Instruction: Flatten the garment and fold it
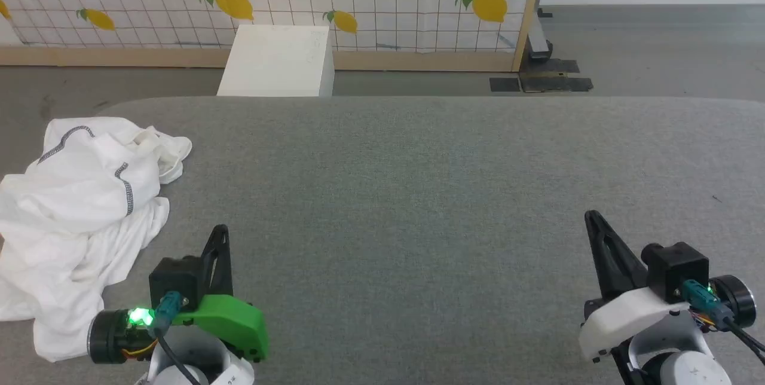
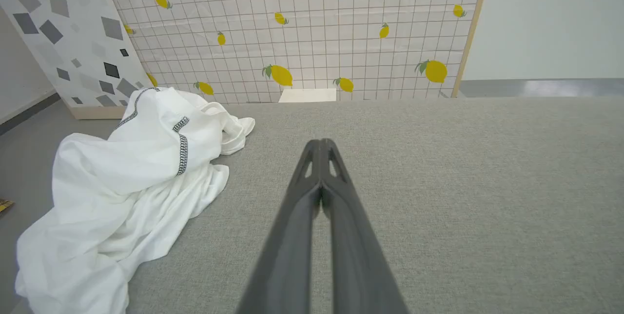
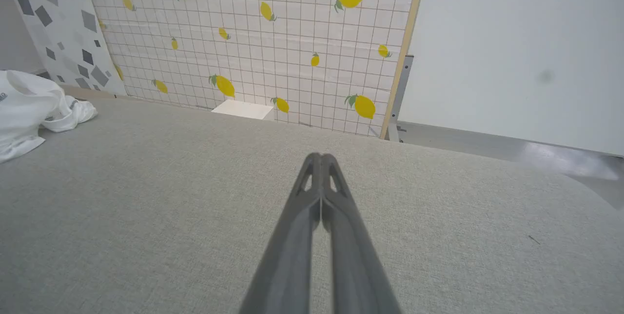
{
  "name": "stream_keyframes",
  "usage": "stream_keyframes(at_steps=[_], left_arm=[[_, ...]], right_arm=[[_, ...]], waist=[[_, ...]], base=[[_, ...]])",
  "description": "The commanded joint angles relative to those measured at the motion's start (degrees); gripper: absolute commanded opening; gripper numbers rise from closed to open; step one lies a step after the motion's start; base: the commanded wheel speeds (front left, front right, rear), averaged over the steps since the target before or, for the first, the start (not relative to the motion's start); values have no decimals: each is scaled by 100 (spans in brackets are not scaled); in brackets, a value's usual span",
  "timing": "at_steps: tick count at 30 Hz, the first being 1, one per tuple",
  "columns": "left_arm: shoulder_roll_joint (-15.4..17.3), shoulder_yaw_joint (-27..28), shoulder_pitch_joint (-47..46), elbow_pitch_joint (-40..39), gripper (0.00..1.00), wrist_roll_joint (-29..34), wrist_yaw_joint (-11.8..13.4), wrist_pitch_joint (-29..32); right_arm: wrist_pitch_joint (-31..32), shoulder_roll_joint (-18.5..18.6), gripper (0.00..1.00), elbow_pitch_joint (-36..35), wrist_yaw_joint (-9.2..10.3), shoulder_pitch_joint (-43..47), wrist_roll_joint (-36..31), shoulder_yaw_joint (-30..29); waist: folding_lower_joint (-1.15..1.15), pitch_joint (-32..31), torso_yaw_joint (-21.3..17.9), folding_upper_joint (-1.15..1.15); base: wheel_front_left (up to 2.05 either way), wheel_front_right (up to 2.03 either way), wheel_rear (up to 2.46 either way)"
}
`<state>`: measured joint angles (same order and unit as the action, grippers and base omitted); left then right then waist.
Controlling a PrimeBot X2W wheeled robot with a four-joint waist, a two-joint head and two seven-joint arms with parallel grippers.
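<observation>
Table: grey cloth-covered top (image 1: 418, 182), bare across its middle and right; the far corners are rounded.
Garment: white T-shirt (image 1: 77, 217) crumpled in a heap at the table's left edge.
Left gripper (image 1: 221, 232): fingers pressed together, holding nothing, near the heap's right side, not touching it.
Right gripper (image 1: 591, 217): fingers pressed together, empty, well apart from the garment.
</observation>
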<state>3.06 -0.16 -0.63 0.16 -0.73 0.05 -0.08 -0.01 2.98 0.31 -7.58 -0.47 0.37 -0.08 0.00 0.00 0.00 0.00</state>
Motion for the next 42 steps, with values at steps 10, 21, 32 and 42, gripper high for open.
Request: stream_keyframes(at_steps=[10,21,32,42], left_arm=[[-18,16,63,-16,0,73,-5,8],[-18,16,63,-16,0,73,-5,8],[0,-6,-1,1,100,-10,0,0],[-1,-92,-30,58,100,-100,48,-84]], right_arm=[[1,-11,0,-31,9,47,-37,8],[1,-11,0,-31,9,47,-37,8],[0,0,100,2,-1,-1,1,-1],[-58,0,100,44,-1,-12,49,-2]], waist=[[0,0,0,0],[0,0,0,0],[0,0,0,0],[0,0,28,0]], base=[[0,0,0],[0,0,0],[0,0,0],[0,0,0]])
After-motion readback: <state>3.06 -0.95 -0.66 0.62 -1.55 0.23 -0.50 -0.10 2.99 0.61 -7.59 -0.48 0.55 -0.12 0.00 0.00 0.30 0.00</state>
